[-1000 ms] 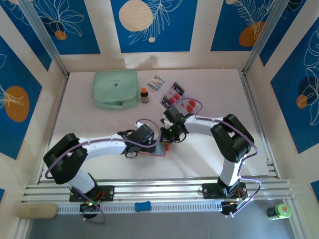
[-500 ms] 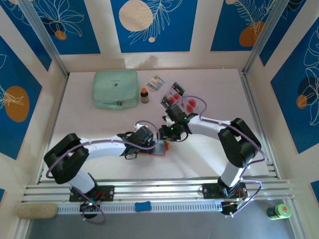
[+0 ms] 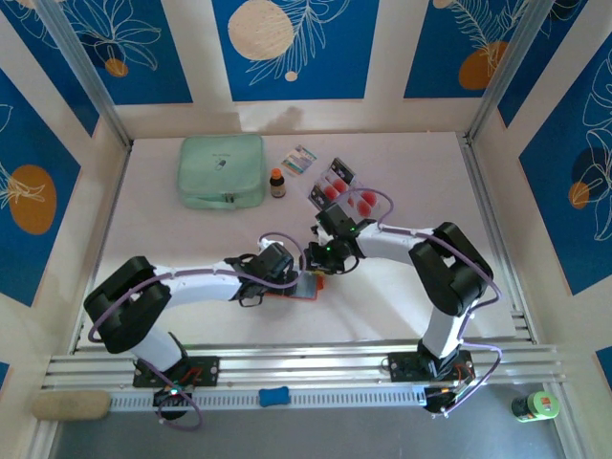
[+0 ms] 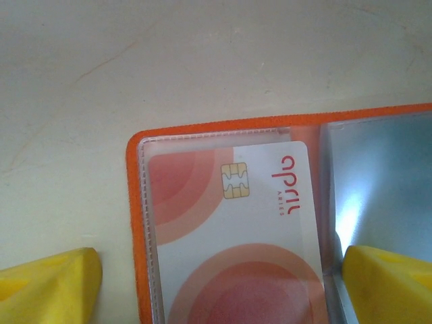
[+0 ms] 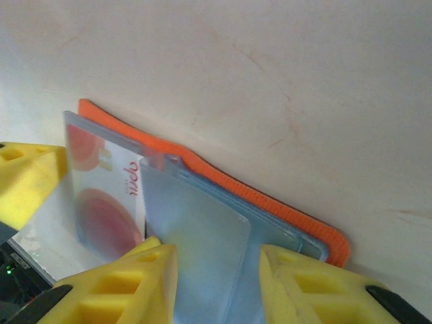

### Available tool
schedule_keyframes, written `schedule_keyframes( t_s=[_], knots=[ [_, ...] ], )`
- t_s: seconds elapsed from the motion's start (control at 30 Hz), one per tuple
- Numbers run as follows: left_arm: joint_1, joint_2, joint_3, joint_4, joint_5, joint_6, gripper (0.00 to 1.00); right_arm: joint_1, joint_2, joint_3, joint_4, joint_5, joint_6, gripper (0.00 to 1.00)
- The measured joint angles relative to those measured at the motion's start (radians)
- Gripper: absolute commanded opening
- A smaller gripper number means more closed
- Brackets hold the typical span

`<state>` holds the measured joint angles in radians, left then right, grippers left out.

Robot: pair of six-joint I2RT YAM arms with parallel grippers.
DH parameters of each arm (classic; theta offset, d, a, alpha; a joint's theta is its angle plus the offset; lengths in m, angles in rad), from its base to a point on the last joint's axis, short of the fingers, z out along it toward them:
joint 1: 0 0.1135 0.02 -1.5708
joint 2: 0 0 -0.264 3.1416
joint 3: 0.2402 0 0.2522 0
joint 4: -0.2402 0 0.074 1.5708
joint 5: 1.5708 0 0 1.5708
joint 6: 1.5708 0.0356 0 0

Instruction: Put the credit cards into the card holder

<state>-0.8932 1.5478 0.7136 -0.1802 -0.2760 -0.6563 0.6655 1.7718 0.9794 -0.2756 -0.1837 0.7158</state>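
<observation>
You find the small orange folding card holder [image 3: 298, 288] lying open on the pale table [image 3: 402, 306], near its middle. One white and pink credit card [image 4: 236, 236] sits inside an end pocket. Behind the holder lie the other loose cards [image 3: 344, 191]. Left of them comes the small patterned packet [image 3: 299, 160], then the small dark bottle [image 3: 277, 183], then the large mint-green zip pouch [image 3: 222, 170].

the credit card [image 4: 229, 216] and card holder [image 4: 137, 236] run off the left wrist view's bottom edge.
</observation>
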Motion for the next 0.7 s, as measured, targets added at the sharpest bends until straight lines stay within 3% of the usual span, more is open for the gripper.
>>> schedule_keyframes(
  t_s=[0.43, 0.7],
  knots=[
    [0.000, -0.005, -0.003, 0.002, -0.003, 0.000, 0.92, -0.010, 0.018, 0.007, 0.034, -0.090, 0.011, 0.32],
    [0.000, -0.071, -0.003, -0.024, -0.013, 0.000, 0.96, -0.013, 0.020, 0.035, 0.044, -0.150, 0.030, 0.38]
  ],
)
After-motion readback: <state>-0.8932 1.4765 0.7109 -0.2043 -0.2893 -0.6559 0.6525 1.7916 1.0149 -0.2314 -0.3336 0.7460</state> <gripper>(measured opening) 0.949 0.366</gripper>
